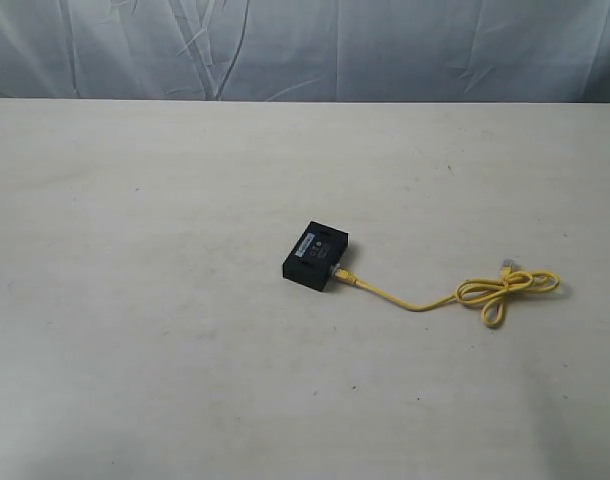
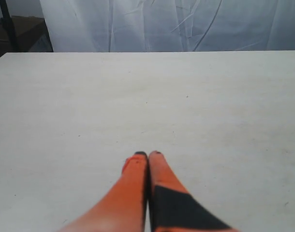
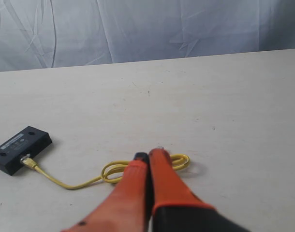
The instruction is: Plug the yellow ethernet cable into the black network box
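Right gripper [image 3: 148, 153], left gripper [image 2: 147, 153]: pressed together, empty. Cable [image 1: 385, 295] looks light, limp; pinch its stiff plug [image 1: 341, 272] touching box [image 1: 315, 255], far from counter [image 1: 135, 300] edges.

Soft, even light washes the pale table [image 1: 165, 380], with no glare and just a faint shadow hugging the yellow ethernet cable [image 3: 180, 161] beyond the closed jaws. The left gripper [image 2: 148, 153] and right gripper [image 3: 148, 154] blur near the lens, and the exterior view is hazy.

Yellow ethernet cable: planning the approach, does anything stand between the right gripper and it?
Nothing visible does. The right gripper hangs shut by the looped yellow ethernet cable, only bare table between; one plug sits at the black network box.
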{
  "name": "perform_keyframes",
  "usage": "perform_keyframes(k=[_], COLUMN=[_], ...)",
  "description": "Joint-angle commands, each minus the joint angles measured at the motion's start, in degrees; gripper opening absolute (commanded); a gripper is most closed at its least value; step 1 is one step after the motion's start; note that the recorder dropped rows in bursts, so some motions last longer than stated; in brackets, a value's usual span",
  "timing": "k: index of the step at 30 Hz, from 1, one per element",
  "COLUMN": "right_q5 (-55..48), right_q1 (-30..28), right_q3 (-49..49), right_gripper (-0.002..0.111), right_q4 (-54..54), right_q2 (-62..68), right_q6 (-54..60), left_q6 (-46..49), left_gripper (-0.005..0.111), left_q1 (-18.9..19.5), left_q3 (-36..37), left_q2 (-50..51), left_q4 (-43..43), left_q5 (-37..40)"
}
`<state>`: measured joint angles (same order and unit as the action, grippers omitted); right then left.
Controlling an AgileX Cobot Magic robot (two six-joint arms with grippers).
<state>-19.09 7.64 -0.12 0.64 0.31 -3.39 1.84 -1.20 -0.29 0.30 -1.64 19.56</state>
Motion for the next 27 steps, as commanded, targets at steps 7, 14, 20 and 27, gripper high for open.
perform_keyframes(k=[7, 14, 20, 27], right_q5=[0.62, 0.62, 0.85, 0.85], right_q1=[-0.17, -0.17, -0.17, -0.17], right_q3=[0.12, 0.12, 0.12, 0.12], right_gripper=[0.0, 0.0, 0.0, 0.0], right_q4=[-0.1, -0.1, 0.05, 0.05], right_q2=[-0.31, -0.31, -0.31, -0.31], right_q6=[0.21, 0.21, 0.21, 0.21], left_q6=[-0.45, -0.45, -0.45, -0.45], left_gripper=[0.0, 0.0, 0.0, 0.0], left_q1=[0.3, 0.3, 0.3, 0.3], left_q3=[0.29, 0.29, 0.29, 0.29], left_q2=[-0.3, -0.3, -0.3, -0.3], left_q4=[0.09, 0.65, 0.65, 0.65], left_q5=[-0.46, -0.46, -0.46, -0.46])
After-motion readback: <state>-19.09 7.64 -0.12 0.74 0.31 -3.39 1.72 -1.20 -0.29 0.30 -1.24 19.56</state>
